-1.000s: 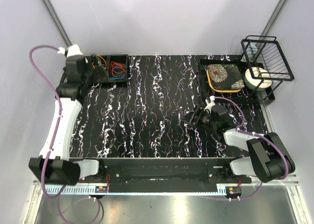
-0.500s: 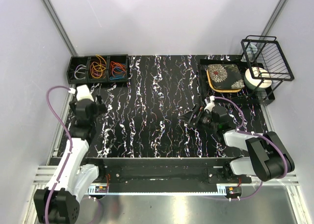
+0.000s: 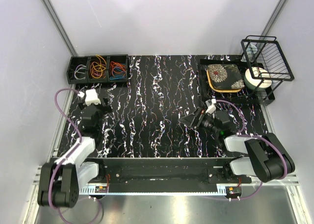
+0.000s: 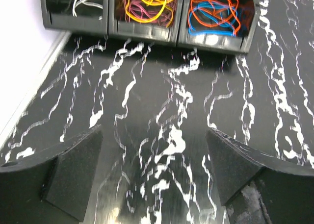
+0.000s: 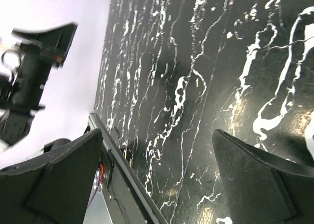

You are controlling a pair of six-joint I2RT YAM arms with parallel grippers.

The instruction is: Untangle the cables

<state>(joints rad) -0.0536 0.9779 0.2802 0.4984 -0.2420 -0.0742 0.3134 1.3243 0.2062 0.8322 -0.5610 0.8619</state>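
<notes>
The left arm [image 3: 84, 149] lies low along the left edge of the worktop [image 3: 157, 87]. Its base is at the near-left corner and its wrist reaches toward the far edge. The left fingers [image 4: 73, 177] are spread wide with only marbled surface between them, and they point at a black three-compartment bin [image 4: 142, 30]. The right arm [image 3: 238, 139] is folded by the near-right corner with its forearm low and its wrist turned leftward, so the right fingers [image 5: 255, 185] aim across the middle of the worktop. They also stand wide apart and hold nothing. The cables [image 3: 98, 67] all sit inside the bin at the far-left corner: whitish-grey loops in the left compartment, orange-yellow with darker red in the middle one, and orange with blue in the right one. Each bundle is coiled and overlapping, so no single direction can be read from it. The row of compartments runs lengthwise along the far edge. A stretch of marbled surface separates the left fingers from the bin's front wall. At the far-right corner, well apart from the bin, a black tray [image 3: 203, 82] holds a floral pad [image 3: 224, 77], a white roll [image 3: 257, 78] and a wire rack [image 3: 267, 57].
</notes>
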